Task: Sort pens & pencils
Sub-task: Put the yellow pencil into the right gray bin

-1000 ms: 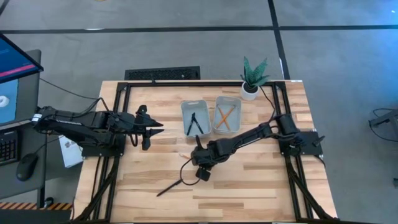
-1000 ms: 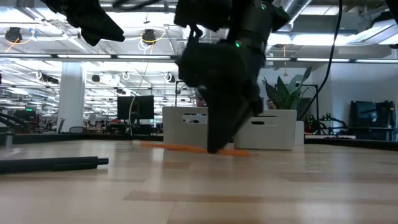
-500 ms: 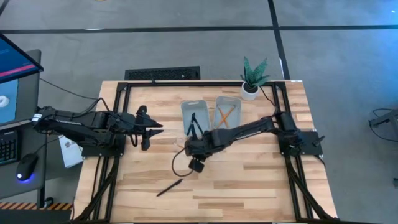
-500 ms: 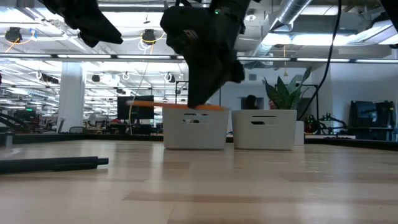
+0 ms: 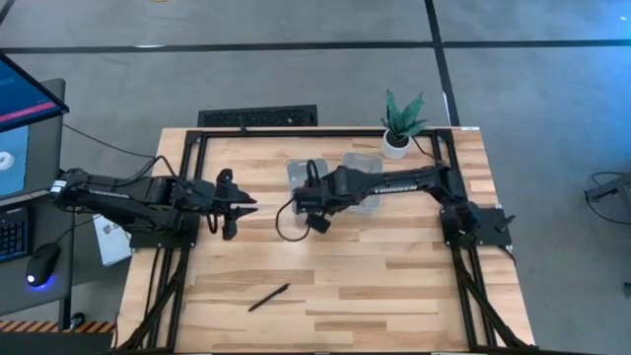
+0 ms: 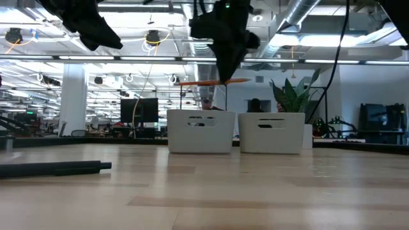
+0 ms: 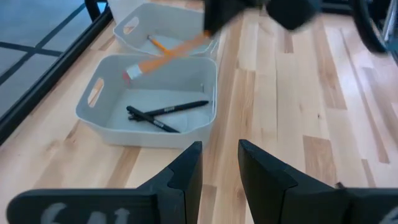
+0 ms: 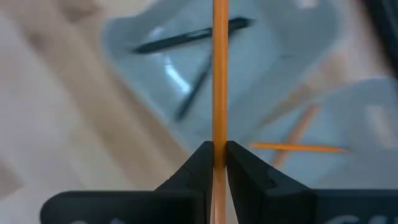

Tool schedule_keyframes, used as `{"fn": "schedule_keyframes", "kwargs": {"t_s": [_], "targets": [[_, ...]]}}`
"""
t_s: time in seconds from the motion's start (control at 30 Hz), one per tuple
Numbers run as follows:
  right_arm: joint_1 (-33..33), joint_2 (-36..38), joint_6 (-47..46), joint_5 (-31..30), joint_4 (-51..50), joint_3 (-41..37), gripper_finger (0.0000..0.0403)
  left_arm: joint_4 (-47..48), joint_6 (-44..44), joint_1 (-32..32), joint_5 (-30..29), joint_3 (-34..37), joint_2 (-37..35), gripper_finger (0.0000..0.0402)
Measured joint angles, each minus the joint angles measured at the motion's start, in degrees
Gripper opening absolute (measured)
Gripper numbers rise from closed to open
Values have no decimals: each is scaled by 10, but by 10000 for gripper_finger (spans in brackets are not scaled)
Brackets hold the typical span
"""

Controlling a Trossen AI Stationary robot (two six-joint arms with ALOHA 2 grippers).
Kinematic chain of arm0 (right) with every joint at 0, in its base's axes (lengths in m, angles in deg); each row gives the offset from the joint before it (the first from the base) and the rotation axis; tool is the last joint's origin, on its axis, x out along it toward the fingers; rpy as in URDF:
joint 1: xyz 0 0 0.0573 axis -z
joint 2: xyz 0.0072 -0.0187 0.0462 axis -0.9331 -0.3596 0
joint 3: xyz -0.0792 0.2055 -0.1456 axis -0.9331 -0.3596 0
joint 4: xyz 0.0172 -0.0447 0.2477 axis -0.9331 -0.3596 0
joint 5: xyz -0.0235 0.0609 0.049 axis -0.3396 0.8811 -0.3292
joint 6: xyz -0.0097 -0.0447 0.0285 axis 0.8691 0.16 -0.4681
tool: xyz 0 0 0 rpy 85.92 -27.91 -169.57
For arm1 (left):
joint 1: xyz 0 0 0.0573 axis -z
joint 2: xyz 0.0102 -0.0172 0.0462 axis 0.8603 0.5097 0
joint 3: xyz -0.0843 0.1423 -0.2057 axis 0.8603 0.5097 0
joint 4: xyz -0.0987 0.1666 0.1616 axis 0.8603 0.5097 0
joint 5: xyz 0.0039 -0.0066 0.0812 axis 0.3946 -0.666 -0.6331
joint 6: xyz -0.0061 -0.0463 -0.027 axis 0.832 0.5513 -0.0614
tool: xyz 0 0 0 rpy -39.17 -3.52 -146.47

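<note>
My right gripper point(image 8: 219, 151) is shut on an orange pencil point(image 6: 211, 82) and hangs in the air over the two white trays. In the left wrist view the pencil's point(image 7: 168, 55) pale end hovers above the pen tray point(image 7: 99, 93), where two black pens point(image 7: 165, 112) lie flat on the floor. The tray behind it point(image 7: 130, 25) holds orange pencils point(image 8: 298, 146). A third black pen point(image 5: 268, 296) lies flat on the table near its near edge. My left gripper point(image 7: 219, 165) is open and waits at the table's left side, apart from everything. My right gripper pinches the pencil's shaft point(image 8: 219, 134) between its two fingers, around mid-length. The fingers point(image 6: 225, 67) come from above, pointing down, and lie across the pencil. The pencil is lifted clear and lies about level, higher than the tray rims.
A potted plant point(image 5: 399, 123) stands at the far right of the table behind the trays. Bare wood lies between the trays and the loose pen point(image 6: 54, 168). A monitor and mouse sit off the table's left side.
My right gripper has risen from the table's middle and swung toward the far edge, over the trays, keeping shut on the pencil. The pencil, which lay on the table, is lifted clear and now sits above tray-rim height. The loose pen has not moved.
</note>
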State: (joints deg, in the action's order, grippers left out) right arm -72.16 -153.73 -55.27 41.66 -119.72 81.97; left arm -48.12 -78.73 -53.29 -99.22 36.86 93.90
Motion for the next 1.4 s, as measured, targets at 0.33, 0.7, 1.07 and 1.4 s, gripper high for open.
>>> {"fn": "schedule_keyframes", "kwargs": {"t_s": [0.33,0.7,1.07,1.4], "targets": [[20,90,9,-121,-36,-46,65,17,7,0,0,0,0,93],[50,259,-12,-128,118,-288,65,12,7,0,0,0,0,93],[56,331,-99,-111,275,-480,65,10,28,0,-7,0,0,93],[56,318,-148,-82,332,-561,65,9,42,0,-19,0,0,93]]}}
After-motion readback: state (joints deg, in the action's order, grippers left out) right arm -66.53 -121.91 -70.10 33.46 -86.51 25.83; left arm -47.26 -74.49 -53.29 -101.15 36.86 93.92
